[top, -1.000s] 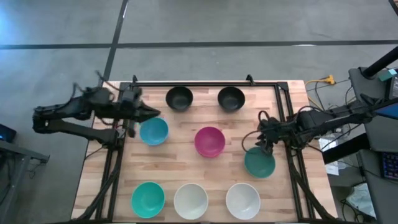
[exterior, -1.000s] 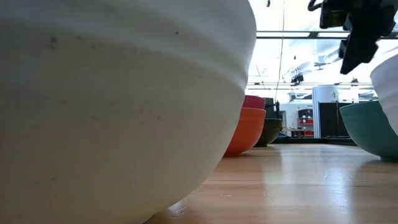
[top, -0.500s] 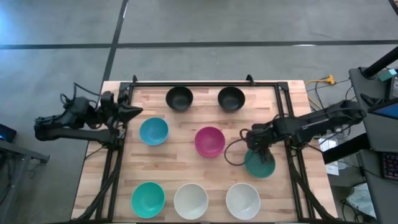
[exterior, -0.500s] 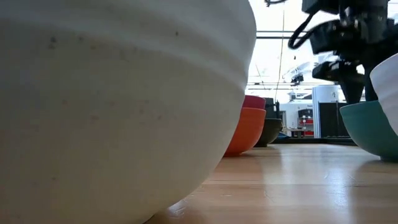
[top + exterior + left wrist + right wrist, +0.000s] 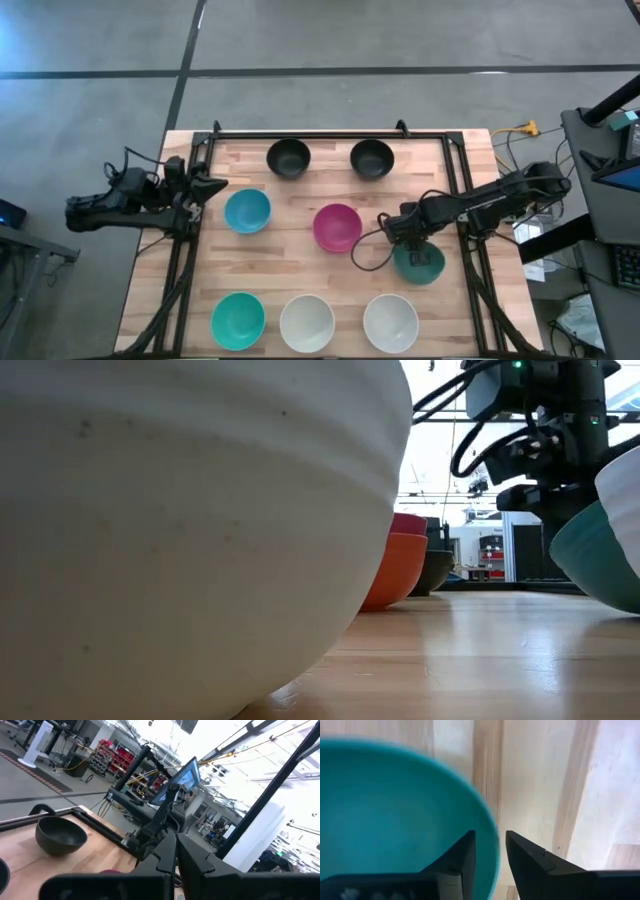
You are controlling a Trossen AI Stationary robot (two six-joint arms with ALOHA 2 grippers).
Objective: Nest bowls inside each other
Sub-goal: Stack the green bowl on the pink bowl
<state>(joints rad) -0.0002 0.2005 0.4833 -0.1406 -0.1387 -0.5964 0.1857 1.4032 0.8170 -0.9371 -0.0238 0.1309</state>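
Observation:
Bowls sit upright on their bases on the wooden table [image 5: 300, 275]: two black [image 5: 288, 157] [image 5: 371, 157], blue [image 5: 247, 210], magenta [image 5: 337, 227], teal [image 5: 238, 319], two white [image 5: 306, 323] [image 5: 390, 322]. My right gripper [image 5: 405, 238] points down at a second teal bowl [image 5: 420, 263] on the right, closing on its rim. In the low view the magenta bowl rests inside an orange one [image 5: 395, 570]. My left gripper [image 5: 218, 183] hangs shut over the table's left edge, holding nothing. My right gripper straddles the teal bowl's rim [image 5: 493, 851] on the side facing the black bowls, one finger [image 5: 465, 857] inside the bowl and one [image 5: 525, 860] outside. The fingers come from above, pointing down. The bowl [image 5: 595, 555] stands tilted on the table.
A black metal frame [image 5: 330, 133] runs along the table's far and side edges. A loose cable [image 5: 368, 260] loops from my right arm beside the magenta bowl. Bare wood lies between the middle row and the near row of bowls.
My right gripper has come down and toward the table's left onto the teal bowl's rim, and the bowl now stands tilted where it stood level. My left arm has drawn back toward the table's left edge and sunk.

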